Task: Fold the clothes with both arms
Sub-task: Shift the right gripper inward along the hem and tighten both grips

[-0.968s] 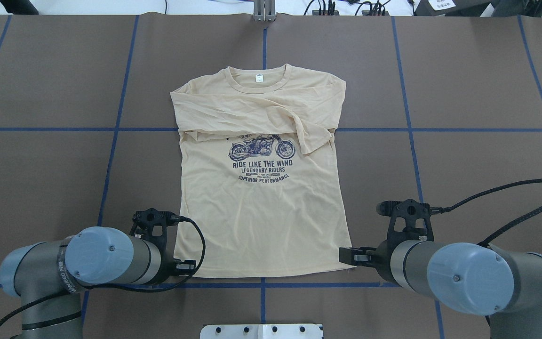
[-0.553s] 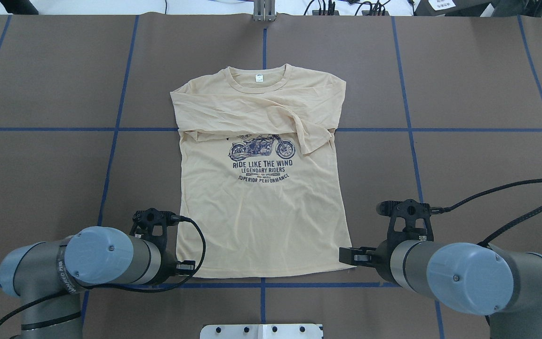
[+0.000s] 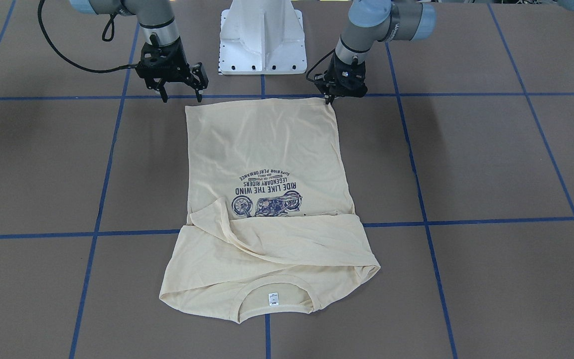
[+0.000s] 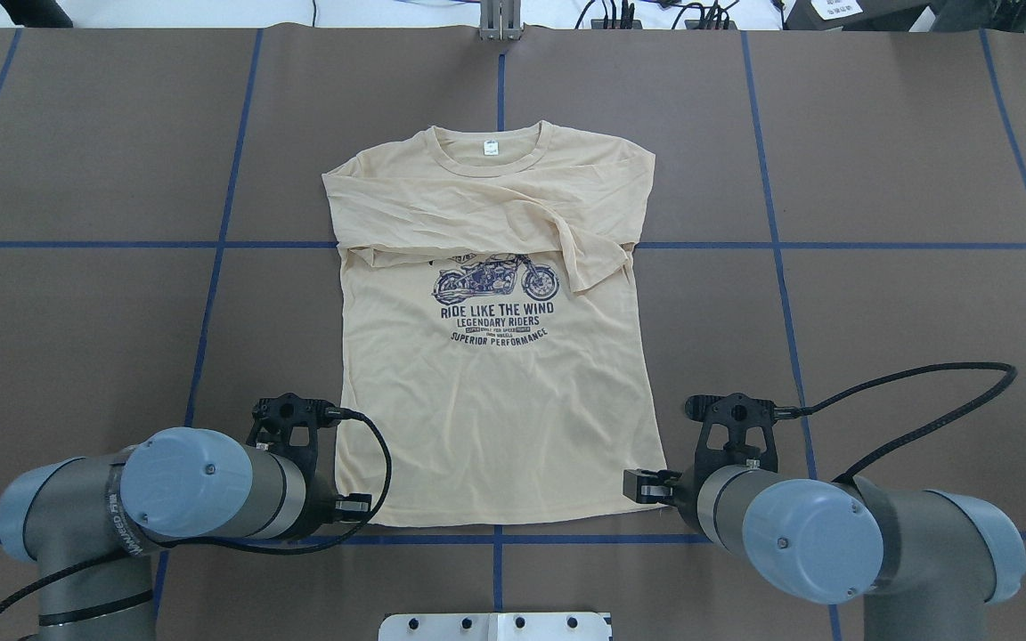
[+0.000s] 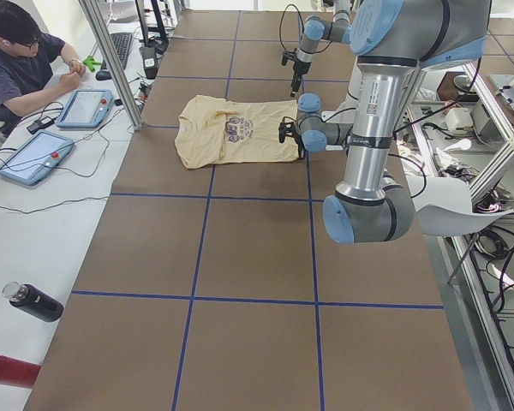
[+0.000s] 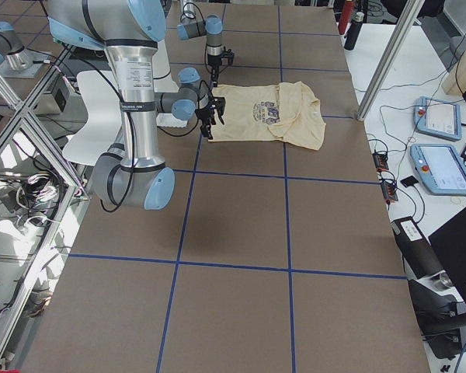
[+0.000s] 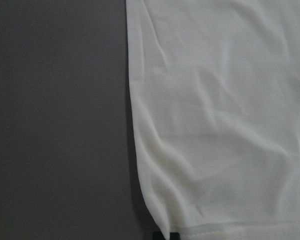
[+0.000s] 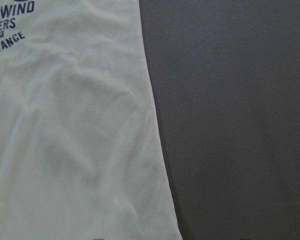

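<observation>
The cream-yellow shirt (image 4: pixel 495 418) lies flat on the brown table, print up, collar far from me, both long sleeves folded across the chest. It also shows in the front view (image 3: pixel 267 149). My left gripper (image 3: pixel 328 99) is low at the hem's left corner, its fingers together on the cloth; the left wrist view shows that hem corner (image 7: pixel 225 125). It also shows in the overhead view (image 4: pixel 353 506). My right gripper (image 3: pixel 182 97) is open, its fingers spread just beside the hem's right corner and not holding it (image 4: pixel 647 488). The right wrist view shows the shirt's side edge (image 8: pixel 70 140).
The white pedestal base (image 3: pixel 262 40) stands just behind the hem between the arms. Blue tape lines (image 4: pixel 210 245) grid the brown table. In the exterior left view an operator (image 5: pixel 26 60) sits at a side bench with tablets; a dark bottle (image 5: pixel 34 301) lies there.
My right arm has moved in toward the shirt's right hem corner, its gripper now closer to the cloth. The left arm and the shirt have not moved.
</observation>
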`<state>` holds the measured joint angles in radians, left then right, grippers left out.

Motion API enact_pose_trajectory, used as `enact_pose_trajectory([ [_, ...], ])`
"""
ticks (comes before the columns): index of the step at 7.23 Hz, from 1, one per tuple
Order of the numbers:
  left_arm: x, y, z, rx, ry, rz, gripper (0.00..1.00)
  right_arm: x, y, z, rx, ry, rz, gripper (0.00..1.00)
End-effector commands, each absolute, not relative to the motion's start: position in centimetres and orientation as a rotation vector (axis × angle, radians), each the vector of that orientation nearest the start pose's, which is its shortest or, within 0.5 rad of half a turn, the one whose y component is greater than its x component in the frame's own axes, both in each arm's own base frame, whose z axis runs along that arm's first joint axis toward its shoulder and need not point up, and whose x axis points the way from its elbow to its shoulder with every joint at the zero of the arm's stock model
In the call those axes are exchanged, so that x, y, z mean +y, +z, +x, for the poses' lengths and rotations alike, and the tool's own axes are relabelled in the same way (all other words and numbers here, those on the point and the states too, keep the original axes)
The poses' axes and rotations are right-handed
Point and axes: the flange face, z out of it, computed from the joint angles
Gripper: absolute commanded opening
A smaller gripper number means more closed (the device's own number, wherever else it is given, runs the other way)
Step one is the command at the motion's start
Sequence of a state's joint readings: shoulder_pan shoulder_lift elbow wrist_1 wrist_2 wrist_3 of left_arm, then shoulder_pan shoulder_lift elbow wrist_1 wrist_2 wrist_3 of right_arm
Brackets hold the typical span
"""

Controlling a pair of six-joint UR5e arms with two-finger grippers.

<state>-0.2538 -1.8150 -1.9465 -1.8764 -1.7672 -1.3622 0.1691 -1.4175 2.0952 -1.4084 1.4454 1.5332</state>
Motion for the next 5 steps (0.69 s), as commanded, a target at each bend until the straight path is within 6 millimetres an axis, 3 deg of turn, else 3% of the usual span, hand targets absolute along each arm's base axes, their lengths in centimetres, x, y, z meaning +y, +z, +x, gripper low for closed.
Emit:
enact_pose_trajectory([
  [1,-25.04,32.52,51.38,0.942,0.051,0.033,0.0,-22.14,33.8,-49.5,-0.816,0.177,0.214,0.69],
  [2,-25.04,32.52,51.38,0.942,0.051,0.033,0.0,-22.16,33.94,-49.53,-0.812,0.18,0.223,0.62],
  [5,-25.04,32.52,51.38,0.942,0.051,0.033,0.0,-21.97,34.55,-49.98,-0.797,0.178,0.234,0.59],
])
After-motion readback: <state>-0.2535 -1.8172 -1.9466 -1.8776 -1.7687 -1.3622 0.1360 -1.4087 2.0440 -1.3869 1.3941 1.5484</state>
